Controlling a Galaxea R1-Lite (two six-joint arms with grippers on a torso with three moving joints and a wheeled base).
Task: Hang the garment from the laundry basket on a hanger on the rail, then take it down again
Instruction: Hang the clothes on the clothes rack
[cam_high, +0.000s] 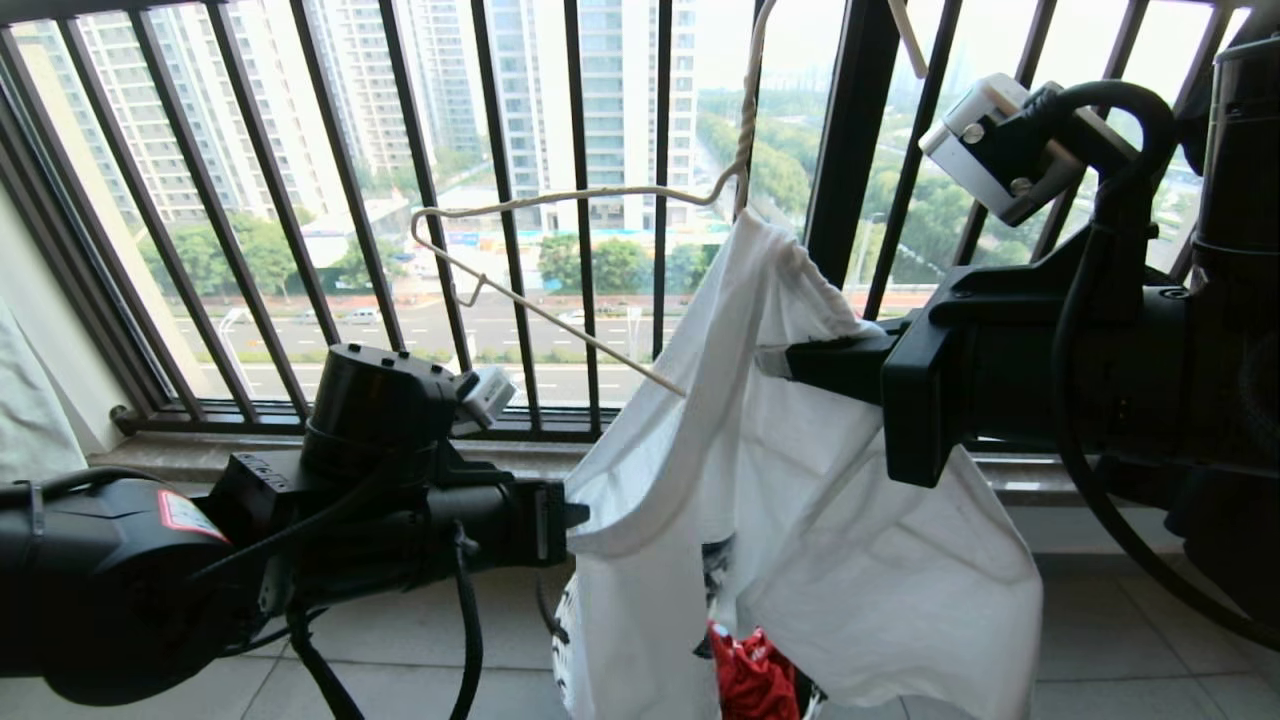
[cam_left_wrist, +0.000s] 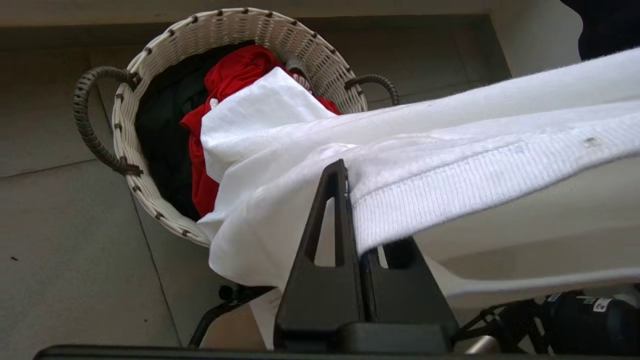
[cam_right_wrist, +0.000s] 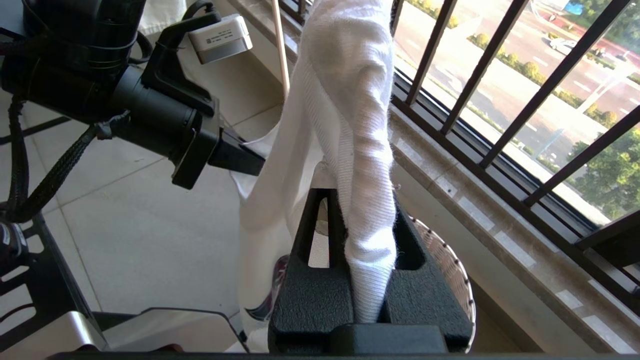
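Note:
The white garment (cam_high: 800, 520) hangs in front of the window with its neck partly over one arm of the thin cream hanger (cam_high: 560, 200). The hanger's other arm sticks out bare to the left. My right gripper (cam_high: 775, 362) is shut on the ribbed collar (cam_right_wrist: 360, 125) up near the hanger's neck. Lower down and to the left, my left gripper (cam_high: 578, 515) is shut on the collar's ribbed edge (cam_left_wrist: 450, 185). The laundry basket (cam_left_wrist: 320, 65) stands on the floor below, with the shirt's lower end trailing into it. The rail is out of view.
A red garment (cam_left_wrist: 235, 75) and dark clothes lie in the basket. The black barred window railing (cam_high: 500, 100) and its stone sill (cam_high: 200, 455) run close behind the shirt. Grey floor tiles (cam_left_wrist: 60, 250) surround the basket.

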